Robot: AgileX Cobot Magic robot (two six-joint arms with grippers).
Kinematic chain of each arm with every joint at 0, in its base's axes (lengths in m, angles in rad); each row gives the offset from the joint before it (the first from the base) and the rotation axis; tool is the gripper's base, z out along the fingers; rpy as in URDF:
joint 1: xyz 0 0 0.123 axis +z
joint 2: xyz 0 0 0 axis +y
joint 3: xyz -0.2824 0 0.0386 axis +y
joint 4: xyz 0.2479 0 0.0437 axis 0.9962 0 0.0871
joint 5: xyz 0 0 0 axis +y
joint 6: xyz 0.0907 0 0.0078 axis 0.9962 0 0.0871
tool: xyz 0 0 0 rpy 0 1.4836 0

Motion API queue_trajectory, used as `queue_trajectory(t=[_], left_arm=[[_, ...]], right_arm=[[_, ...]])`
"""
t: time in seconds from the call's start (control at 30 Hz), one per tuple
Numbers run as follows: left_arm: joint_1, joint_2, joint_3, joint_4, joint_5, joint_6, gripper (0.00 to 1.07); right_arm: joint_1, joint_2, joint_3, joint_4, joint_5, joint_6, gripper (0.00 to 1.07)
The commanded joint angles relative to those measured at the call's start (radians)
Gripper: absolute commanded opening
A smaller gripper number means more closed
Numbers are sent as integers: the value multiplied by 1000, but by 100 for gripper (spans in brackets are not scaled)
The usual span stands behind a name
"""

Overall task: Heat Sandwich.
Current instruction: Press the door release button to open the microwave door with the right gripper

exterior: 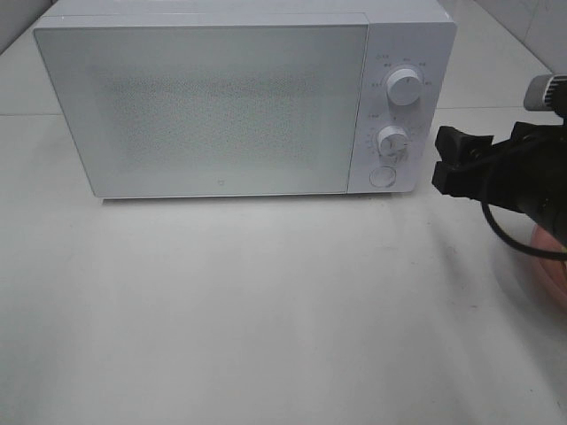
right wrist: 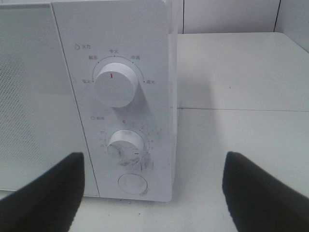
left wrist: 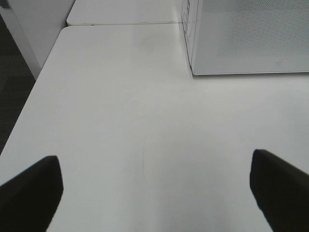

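The white microwave [exterior: 204, 106] stands at the back of the table with its door shut. The sandwich is out of view. My right gripper [exterior: 447, 159] hovers just right of the microwave's control panel [right wrist: 120, 106], jaws open with nothing between them. In the right wrist view that gripper [right wrist: 154, 203] faces the lower knob [right wrist: 125, 145] and the round button [right wrist: 132, 183]. My left gripper [left wrist: 154, 193] is open over bare table, left of the microwave [left wrist: 251, 34], and does not show in the exterior view.
A pink plate rim [exterior: 554, 266] peeks out behind the right arm at the right edge. The panel's upper knob [exterior: 405, 87] sits above the lower knob [exterior: 392, 140]. White table [exterior: 266, 310] spreads in front of the microwave.
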Motion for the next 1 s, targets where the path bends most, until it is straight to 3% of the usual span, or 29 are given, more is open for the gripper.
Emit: queue_trajectory(t=[0.03,0.37,0.53,0.9,1.0], left_arm=[[2,-28,3,-7,-8,2,100],[2,-28,3,-7,-8,2,100],[2,-28,3,-7,-8,2,100],[2,-28,3,-7,-8,2,100],[2,-28,3,-7,-8,2,100]], right_arm=[[55,37,16,58,-96,-9,76],[236,190,16,296,-219,-9,76],[279,231,16,324,-222,-9,76],[279,243,16,324,-244,6,76],[279,243,16,324,-242,104,76]])
